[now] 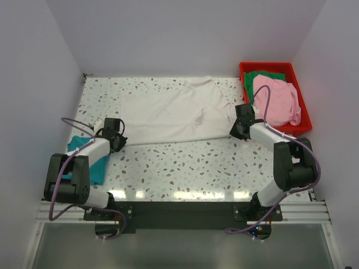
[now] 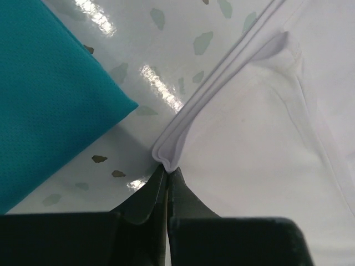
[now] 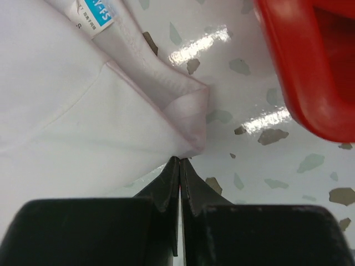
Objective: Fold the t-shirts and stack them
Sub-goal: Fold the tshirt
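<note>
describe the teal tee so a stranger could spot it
Find the speckled white table and look to its near left edge. A folded teal cotton t-shirt lies flat there. Unlike the spread off-white cotton t-shirt beside it, it is compact and vividly coloured.

4 soft cotton short-sleeved t-shirts, 1 off-white t-shirt (image 1: 168, 115), 1 teal t-shirt (image 1: 95, 165), 1 pink t-shirt (image 1: 277, 101), 1 green t-shirt (image 1: 262, 75), 1 red rectangular plastic bin (image 1: 266, 65), 1 speckled terrazzo desk (image 1: 196, 162), 2 robot arms, 1 left pincer (image 1: 119, 140), 1 right pincer (image 1: 236, 131)
</note>
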